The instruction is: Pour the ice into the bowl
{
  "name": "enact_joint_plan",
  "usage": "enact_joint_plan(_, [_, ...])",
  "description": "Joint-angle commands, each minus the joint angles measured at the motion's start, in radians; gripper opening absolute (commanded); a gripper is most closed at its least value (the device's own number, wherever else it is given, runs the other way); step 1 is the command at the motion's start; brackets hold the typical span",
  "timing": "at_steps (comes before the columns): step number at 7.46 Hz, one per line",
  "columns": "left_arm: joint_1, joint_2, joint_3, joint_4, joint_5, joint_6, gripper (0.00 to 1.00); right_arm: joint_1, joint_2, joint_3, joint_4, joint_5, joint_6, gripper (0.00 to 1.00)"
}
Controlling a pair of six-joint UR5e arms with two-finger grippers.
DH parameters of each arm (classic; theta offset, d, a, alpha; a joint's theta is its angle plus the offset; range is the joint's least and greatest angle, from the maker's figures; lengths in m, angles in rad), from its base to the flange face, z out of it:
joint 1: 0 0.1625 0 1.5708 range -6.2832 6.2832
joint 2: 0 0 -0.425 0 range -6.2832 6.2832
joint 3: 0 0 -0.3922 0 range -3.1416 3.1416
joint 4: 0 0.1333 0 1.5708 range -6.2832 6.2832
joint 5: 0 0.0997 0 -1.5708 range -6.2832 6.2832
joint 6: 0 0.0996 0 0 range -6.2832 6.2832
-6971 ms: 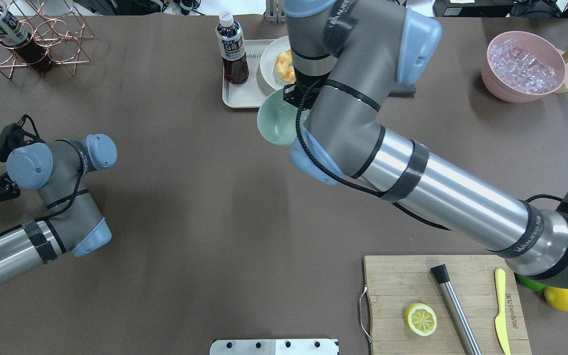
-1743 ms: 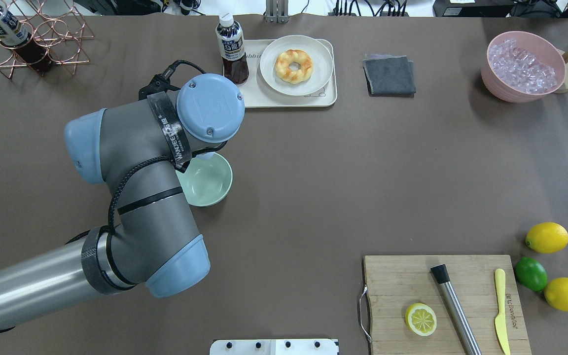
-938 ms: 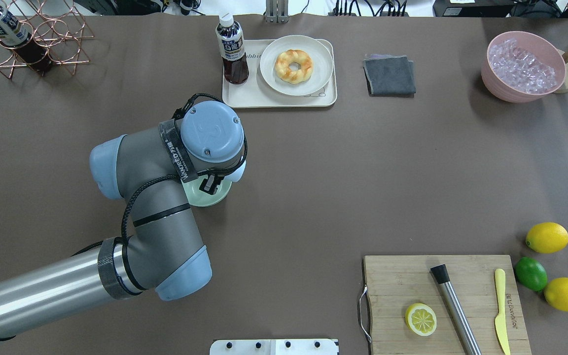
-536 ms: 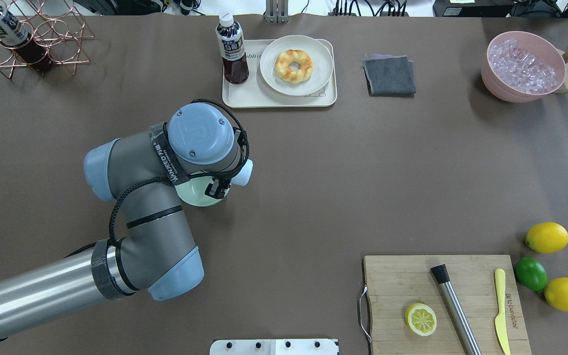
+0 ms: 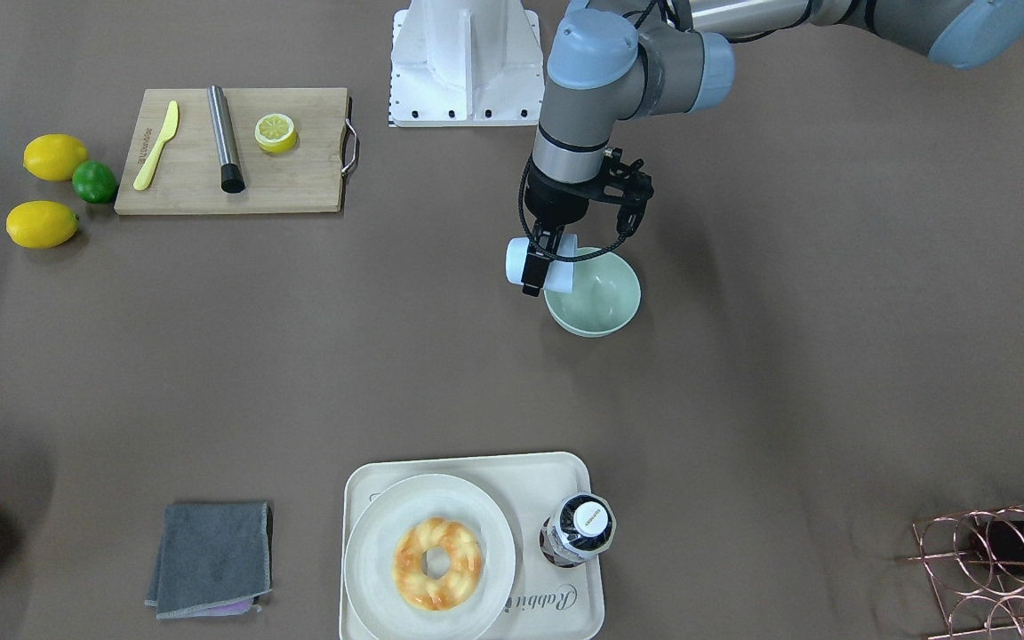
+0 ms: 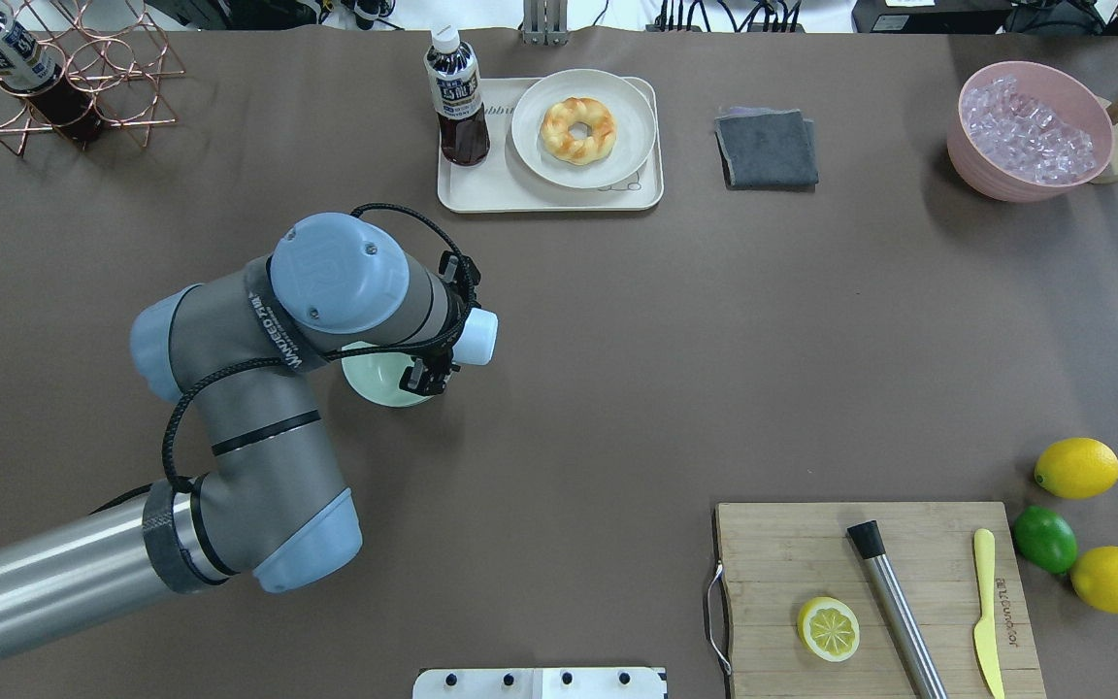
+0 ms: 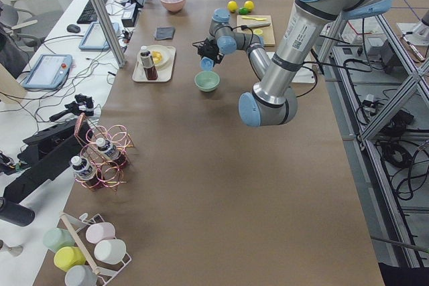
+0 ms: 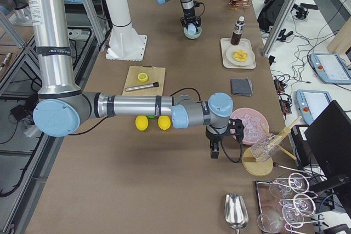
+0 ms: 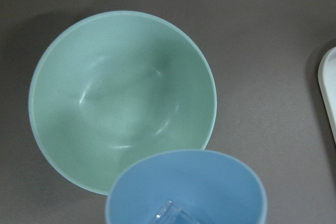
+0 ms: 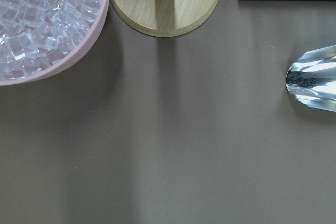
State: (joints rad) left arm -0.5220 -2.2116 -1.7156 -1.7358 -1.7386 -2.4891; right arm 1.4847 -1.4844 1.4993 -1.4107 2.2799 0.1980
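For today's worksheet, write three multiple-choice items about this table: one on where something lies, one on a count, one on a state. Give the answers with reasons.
1. Where does the doughnut lie?
A. on the cutting board
B. on the white plate
C. on the grey cloth

2. How many whole lemons are on the table?
A. one
B. four
C. two

3. The green bowl is:
A. empty
B. full of water
C. upside down

Answers:
1 B, the plate is right under it.
2 C, two yellow ones lie either side of the lime.
3 A, its inside is bare; the ice sits in the blue cup.
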Motion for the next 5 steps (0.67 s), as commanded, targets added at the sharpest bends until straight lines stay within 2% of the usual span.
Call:
enact_joint_plan(1, [-0.006, 0.084, -0.007, -0.146, -0.012, -0.060, 0.59, 0.000, -0.004, 0.013, -0.002, 0.000, 0.000, 0.99])
enact_joint_plan(3, [-0.021, 0.096, -0.004, -0.187, -0.012, -0.141, 0.59, 0.000, -0.004, 0.012, -0.002, 0.001, 0.000, 0.99])
enact_joint_plan(5, [-0.021, 0.165, -0.002, -0.316, -0.007, -0.235, 0.59, -0.001, -0.001, 0.002, -0.002, 0.001, 0.000, 0.99])
